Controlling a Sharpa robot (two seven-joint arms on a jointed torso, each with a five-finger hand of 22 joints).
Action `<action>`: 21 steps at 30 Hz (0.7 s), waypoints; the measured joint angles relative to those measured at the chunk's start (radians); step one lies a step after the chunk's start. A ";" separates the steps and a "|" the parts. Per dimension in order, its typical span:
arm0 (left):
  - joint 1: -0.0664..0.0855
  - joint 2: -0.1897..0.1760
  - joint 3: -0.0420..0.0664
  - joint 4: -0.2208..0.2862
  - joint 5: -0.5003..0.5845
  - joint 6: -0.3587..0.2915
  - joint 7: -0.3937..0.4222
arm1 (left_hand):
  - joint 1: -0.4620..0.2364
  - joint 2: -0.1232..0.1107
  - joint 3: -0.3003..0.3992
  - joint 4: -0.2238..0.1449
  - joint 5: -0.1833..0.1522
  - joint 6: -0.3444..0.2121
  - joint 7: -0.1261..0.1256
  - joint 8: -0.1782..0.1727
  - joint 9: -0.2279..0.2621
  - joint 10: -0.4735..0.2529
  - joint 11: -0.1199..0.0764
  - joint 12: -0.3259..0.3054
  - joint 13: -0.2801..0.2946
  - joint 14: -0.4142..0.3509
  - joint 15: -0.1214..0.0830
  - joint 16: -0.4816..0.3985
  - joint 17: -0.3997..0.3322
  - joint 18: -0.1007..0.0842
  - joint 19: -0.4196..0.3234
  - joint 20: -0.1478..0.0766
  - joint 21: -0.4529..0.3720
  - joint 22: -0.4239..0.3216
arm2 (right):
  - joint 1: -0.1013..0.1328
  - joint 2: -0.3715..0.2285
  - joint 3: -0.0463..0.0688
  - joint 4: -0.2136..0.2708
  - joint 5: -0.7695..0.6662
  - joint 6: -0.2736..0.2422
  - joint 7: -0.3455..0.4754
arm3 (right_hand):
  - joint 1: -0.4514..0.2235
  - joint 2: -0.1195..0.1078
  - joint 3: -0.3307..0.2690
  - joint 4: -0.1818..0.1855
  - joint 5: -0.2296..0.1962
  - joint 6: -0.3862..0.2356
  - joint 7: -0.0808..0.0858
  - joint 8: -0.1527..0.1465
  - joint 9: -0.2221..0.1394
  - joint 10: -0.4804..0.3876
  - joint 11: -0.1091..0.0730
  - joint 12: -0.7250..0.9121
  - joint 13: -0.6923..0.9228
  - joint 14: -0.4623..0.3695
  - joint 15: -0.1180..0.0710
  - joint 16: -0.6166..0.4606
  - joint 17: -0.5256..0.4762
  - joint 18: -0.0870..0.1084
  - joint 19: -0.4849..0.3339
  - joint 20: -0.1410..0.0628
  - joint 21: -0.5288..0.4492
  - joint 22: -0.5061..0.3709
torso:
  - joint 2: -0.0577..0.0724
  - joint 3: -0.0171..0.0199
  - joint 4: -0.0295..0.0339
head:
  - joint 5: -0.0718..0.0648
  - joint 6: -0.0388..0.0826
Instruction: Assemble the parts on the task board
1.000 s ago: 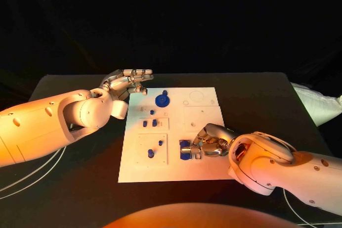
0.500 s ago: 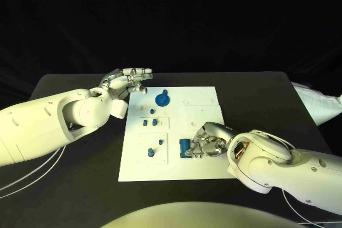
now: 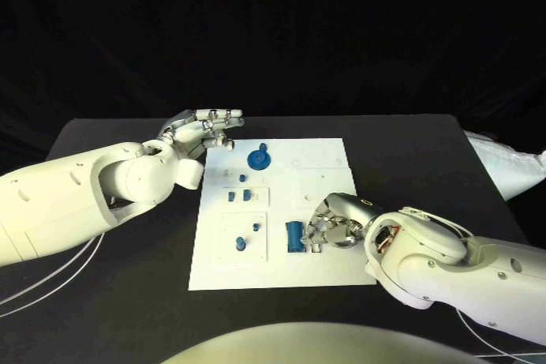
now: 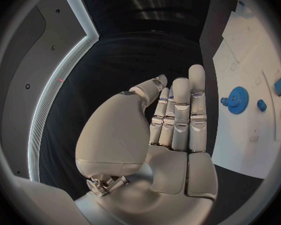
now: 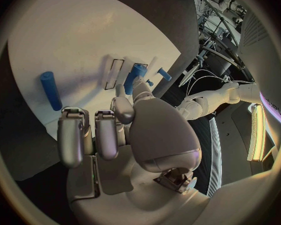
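The white task board (image 3: 322,168) lies mid-table. A blue gear (image 3: 258,158) sits near its far left corner, and small blue parts (image 3: 231,196) stand in the left recesses. A blue cylinder (image 3: 295,236) lies on the board's near half. My right hand (image 3: 334,226) hovers just right of that cylinder, fingers curled in and holding nothing. The right wrist view shows the cylinder (image 5: 51,90) lying apart from the bent fingers (image 5: 73,135). My left hand (image 3: 205,131) hangs past the board's far left corner, fingers straight and together, with nothing in it; the gear (image 4: 237,99) sits beside it.
More small blue parts (image 3: 240,242) sit in the near left recess. Bare black table (image 3: 432,159) surrounds the board. Something white (image 3: 506,163) lies at the table's right edge.
My right hand has drawn back slightly to the right, uncovering more of the blue cylinder. The left hand has stayed put.
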 measured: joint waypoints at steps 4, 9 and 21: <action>0.000 0.000 0.000 -0.001 0.000 0.000 0.000 | -0.003 0.003 0.000 0.000 0.000 0.000 0.000 0.000 0.000 0.000 0.000 0.000 0.000 0.000 0.000 0.000 0.000 0.000 0.000 0.000 0.000 0.000 | 0.007 -0.052 0.002 0.040 0.010 -0.012 0.000 | -0.036 -0.019 -0.017 0.021 0.048 0.000 0.000 -0.004 0.003 0.002 -0.002 0.000 0.002 0.000 0.000 0.000 0.000 0.000 0.000 0.000 0.000 0.000 | -0.001 0.0003 -0.0010 | -0.003 0.001; 0.000 0.000 0.000 -0.001 0.000 0.001 -0.001 | -0.004 0.004 0.000 0.000 0.000 0.000 0.000 0.000 0.000 0.000 0.000 0.000 0.000 0.000 0.000 0.000 0.000 0.000 0.000 0.000 0.000 0.000 | 0.039 -0.136 0.006 0.072 0.039 -0.024 0.006 | -0.034 -0.016 -0.015 0.026 0.087 -0.021 0.010 -0.028 -0.003 0.002 -0.002 -0.011 0.003 0.000 0.000 0.000 0.000 0.000 0.000 0.000 0.000 0.000 | -0.001 0.0002 -0.0013 | -0.015 0.006; 0.000 0.000 0.000 0.003 -0.002 0.003 -0.002 | -0.004 0.004 0.000 0.000 0.000 0.000 0.000 0.000 0.000 0.000 0.000 0.000 0.000 -0.002 -0.002 0.000 0.000 0.000 0.000 0.000 0.000 0.000 | 0.050 -0.243 -0.002 0.067 0.030 -0.005 0.009 | -0.026 -0.008 -0.015 0.045 0.130 -0.018 0.014 -0.045 -0.017 -0.007 0.007 -0.050 -0.024 0.000 0.000 0.000 0.000 0.000 0.000 0.000 0.000 0.000 | 0.000 0.0010 -0.0031 | -0.030 0.014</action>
